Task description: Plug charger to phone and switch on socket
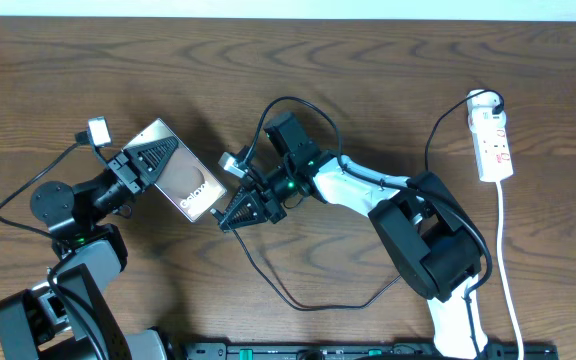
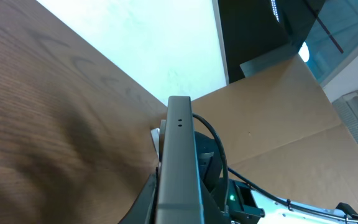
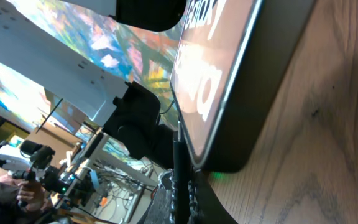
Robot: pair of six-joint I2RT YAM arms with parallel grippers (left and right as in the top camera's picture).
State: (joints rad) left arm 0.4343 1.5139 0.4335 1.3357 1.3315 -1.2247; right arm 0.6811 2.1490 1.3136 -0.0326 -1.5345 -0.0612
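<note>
The charger (image 1: 298, 307) sits clenched in my right jaws, left jaws grasping the phone (image 1: 193, 185); plugging in next needs tip-to-port alignment.

Even light from above leaves soft shadows on the table (image 1: 368, 60); the close phone (image 3: 216, 81) mirrors colourful glare.

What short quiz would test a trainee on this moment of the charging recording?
1. True or false: the phone lies on the table with nothing gripping it.
2. Where is the power strip? A, at the far right of the table; B, beside the left arm; C, under the phone.
3. Which arm's fingers hold the end of the black cable?

Key: 1 false, the left fingers clamp it. 2 A. 3 the right fingers, close to the phone's end.
</note>
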